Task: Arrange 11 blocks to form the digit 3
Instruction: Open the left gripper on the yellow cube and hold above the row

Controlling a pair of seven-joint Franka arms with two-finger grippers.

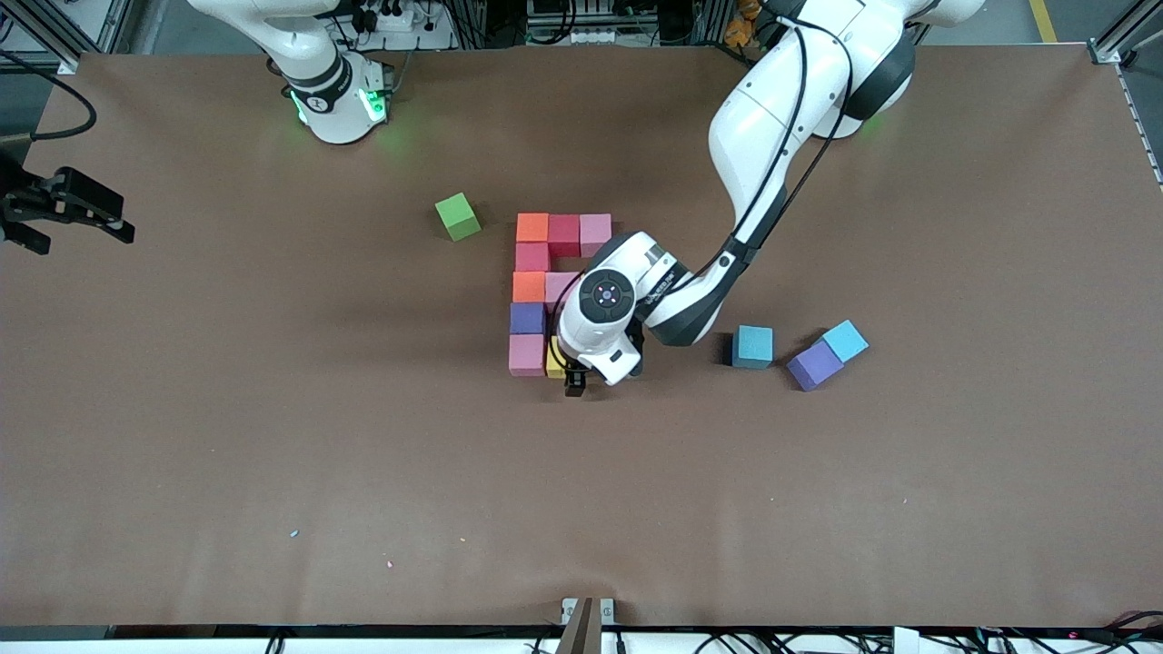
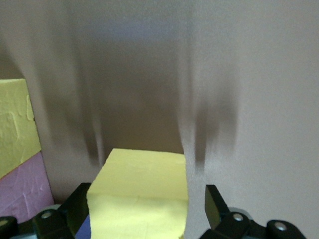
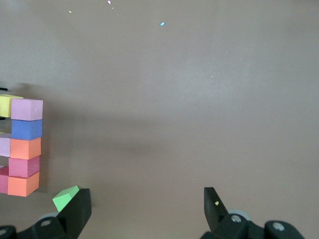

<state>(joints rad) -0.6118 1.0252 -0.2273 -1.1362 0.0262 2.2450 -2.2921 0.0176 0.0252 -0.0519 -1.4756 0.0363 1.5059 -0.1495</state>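
Observation:
Blocks form a figure mid-table: orange, crimson and pink in the row farthest from the front camera, then crimson, orange with pink, purple, and pink. Beside that last pink one sits a yellow block. My left gripper stands open around it, with a gap at one finger. Another yellow block shows at the edge of the left wrist view. My right gripper waits open and empty over the right arm's end of the table.
A green cube lies apart from the figure, toward the right arm's end. Toward the left arm's end lie a cyan block and a purple block touching another cyan one. The left arm covers part of the figure.

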